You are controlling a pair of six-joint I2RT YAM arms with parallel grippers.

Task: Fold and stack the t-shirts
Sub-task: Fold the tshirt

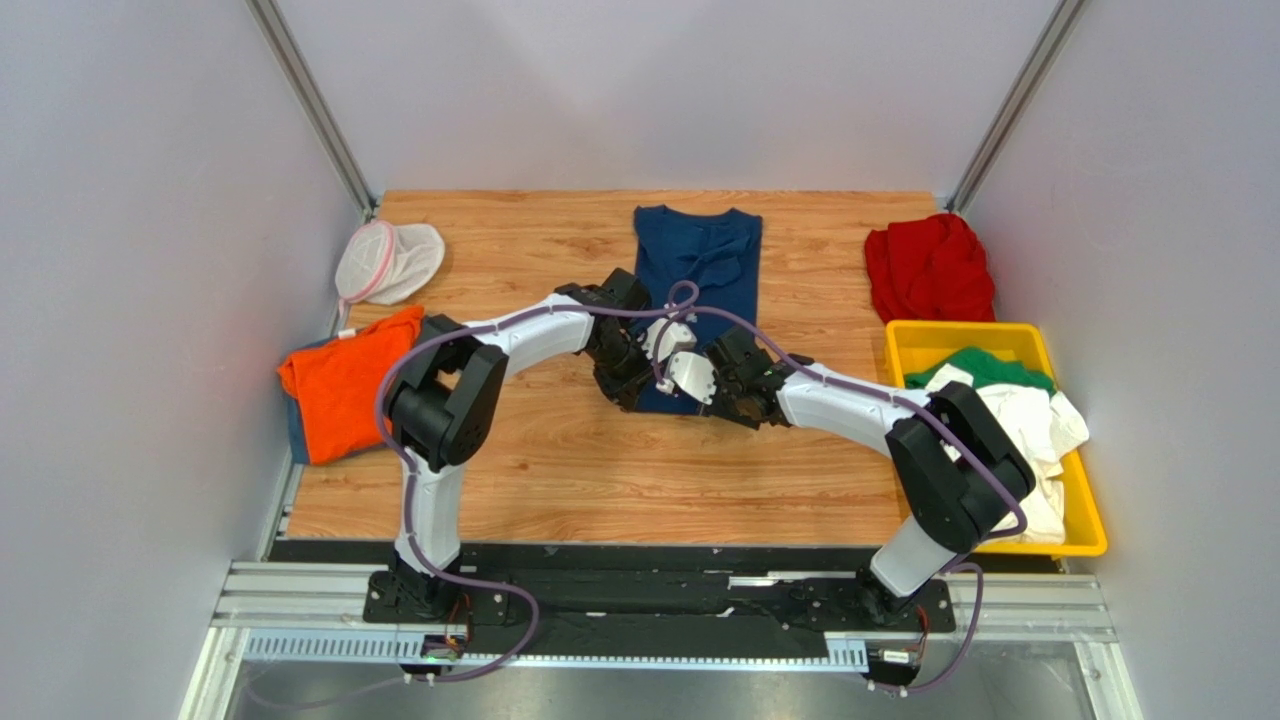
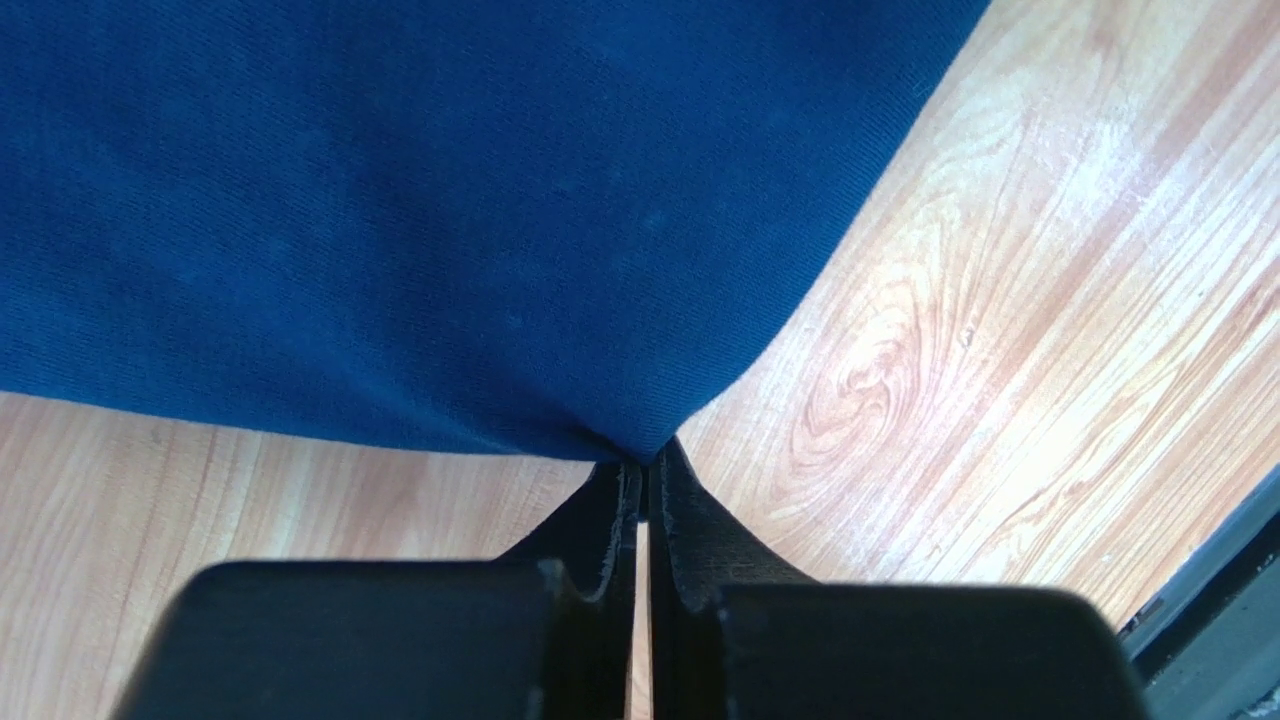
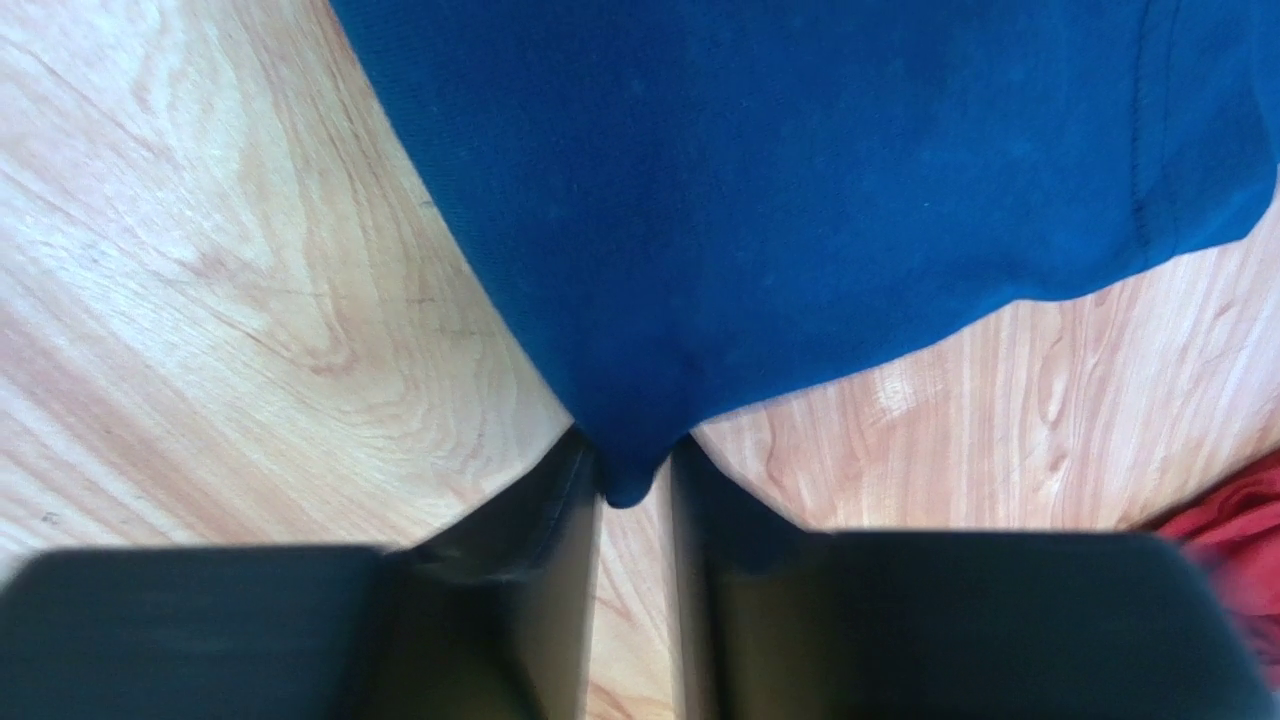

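A navy blue t-shirt (image 1: pixel 699 255) lies lengthwise at the middle back of the wooden table (image 1: pixel 571 480). Both grippers meet at its near hem. My left gripper (image 2: pixel 648 458) is shut on the hem's left corner, and the navy cloth (image 2: pixel 451 210) pulls to a point at its tips. My right gripper (image 3: pixel 631 465) stands narrow, with the right corner of the navy cloth (image 3: pixel 781 195) pinched between its tips. From above, the left gripper (image 1: pixel 622 378) and right gripper (image 1: pixel 709 387) sit close together. An orange t-shirt (image 1: pixel 349 383) lies at the left edge and a red one (image 1: pixel 929 267) at the back right.
A yellow bin (image 1: pixel 914 342) at the right edge holds a green t-shirt (image 1: pixel 984 368) and white ones (image 1: pixel 1037 435). A white mesh pouch with a pink rim (image 1: pixel 388 258) lies at the back left. Grey walls close in the table on three sides.
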